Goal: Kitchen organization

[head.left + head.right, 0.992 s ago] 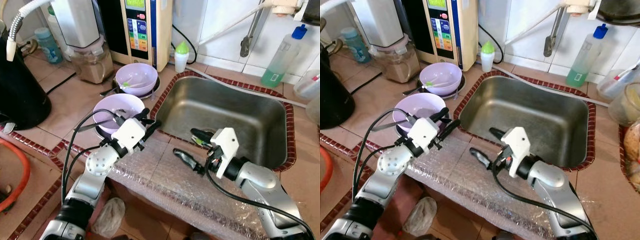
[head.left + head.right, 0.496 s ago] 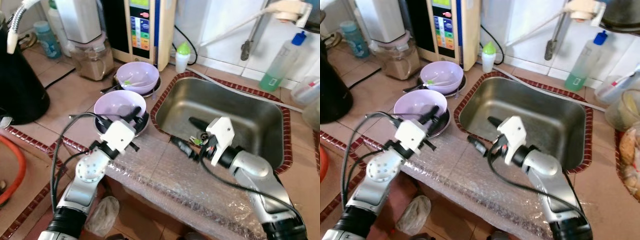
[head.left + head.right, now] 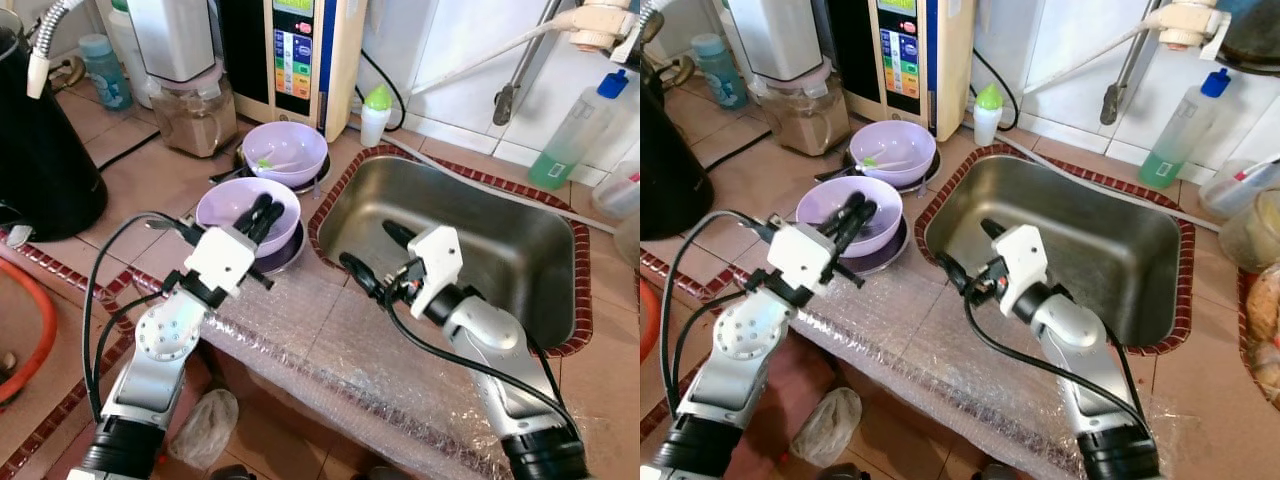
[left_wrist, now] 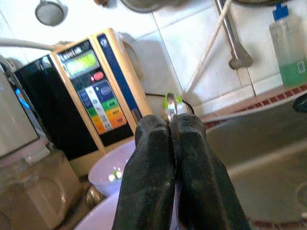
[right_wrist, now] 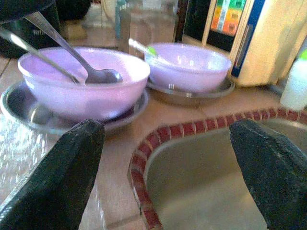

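Two lilac bowls stand on steel plates left of the sink. The near bowl holds one metal utensil whose handle leans out to the left. The far bowl holds a green-tipped utensil. My left gripper hovers over the near bowl with its fingers pressed shut. A thin bright sliver shows between them; it is a metal spoon that I hold. My right gripper is wide open at the sink's near-left rim and faces the bowls, with nothing between its fingers.
Bubble wrap covers the counter's front edge. A black kettle stands at the left. A blender jar and a water machine line the back. A small green-capped bottle and a green soap bottle stand behind the sink.
The view has shifted. My left gripper rose from the near bowl's right rim to above the bowl. My open right gripper moved left from the sink's front edge to its near-left corner.
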Available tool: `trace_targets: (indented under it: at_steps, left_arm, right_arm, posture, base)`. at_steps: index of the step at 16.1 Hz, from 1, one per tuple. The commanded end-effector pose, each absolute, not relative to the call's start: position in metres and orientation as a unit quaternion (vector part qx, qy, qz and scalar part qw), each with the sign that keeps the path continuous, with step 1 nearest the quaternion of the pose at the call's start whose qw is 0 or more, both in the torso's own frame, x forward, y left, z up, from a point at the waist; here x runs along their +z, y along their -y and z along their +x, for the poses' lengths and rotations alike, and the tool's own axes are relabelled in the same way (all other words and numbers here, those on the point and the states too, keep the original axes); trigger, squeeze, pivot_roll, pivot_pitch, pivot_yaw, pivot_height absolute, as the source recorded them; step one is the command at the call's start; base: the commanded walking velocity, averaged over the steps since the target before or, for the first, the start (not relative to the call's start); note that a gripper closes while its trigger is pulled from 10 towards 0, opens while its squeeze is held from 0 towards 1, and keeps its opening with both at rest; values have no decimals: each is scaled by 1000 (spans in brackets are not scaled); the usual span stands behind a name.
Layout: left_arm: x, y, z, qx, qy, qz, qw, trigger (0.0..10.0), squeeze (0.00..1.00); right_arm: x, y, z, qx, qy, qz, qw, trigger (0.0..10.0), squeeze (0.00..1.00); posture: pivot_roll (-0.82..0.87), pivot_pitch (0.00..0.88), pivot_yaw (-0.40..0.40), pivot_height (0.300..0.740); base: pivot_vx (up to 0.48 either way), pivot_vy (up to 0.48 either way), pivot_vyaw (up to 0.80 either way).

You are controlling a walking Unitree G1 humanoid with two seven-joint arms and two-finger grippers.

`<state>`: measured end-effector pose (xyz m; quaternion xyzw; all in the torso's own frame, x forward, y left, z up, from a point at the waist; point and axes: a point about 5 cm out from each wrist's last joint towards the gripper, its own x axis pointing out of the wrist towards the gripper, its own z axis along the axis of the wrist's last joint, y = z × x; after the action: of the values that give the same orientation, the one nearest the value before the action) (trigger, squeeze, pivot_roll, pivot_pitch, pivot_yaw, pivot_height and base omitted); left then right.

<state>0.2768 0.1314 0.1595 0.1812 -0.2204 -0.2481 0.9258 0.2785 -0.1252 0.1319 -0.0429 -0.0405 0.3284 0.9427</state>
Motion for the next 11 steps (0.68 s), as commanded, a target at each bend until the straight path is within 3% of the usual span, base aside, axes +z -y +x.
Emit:
trace_targets:
  at_steps: [1,8,11]
  left_arm:
    - [180,-131,279,-253,253,185,915,0,0]
    - [201,-142,285,-235,271,199,912,0,0]
    - [218,-130,288,-254,282,156,912,0,0]
  right_arm:
    - [133,127,282,320,45,-48,945,10000,0]
    - [134,127,288,312,59,-56,947,10000,0]
    - [138,126,288,314,68,-58,945,10000,0]
  posture:
    - [-4,0,-22,740]
    - [-2,0,-19,740]
    - [-4,0,-18,740]
  base:
    - [0,0,0]
    - [0,0,0]
    - [0,0,0]
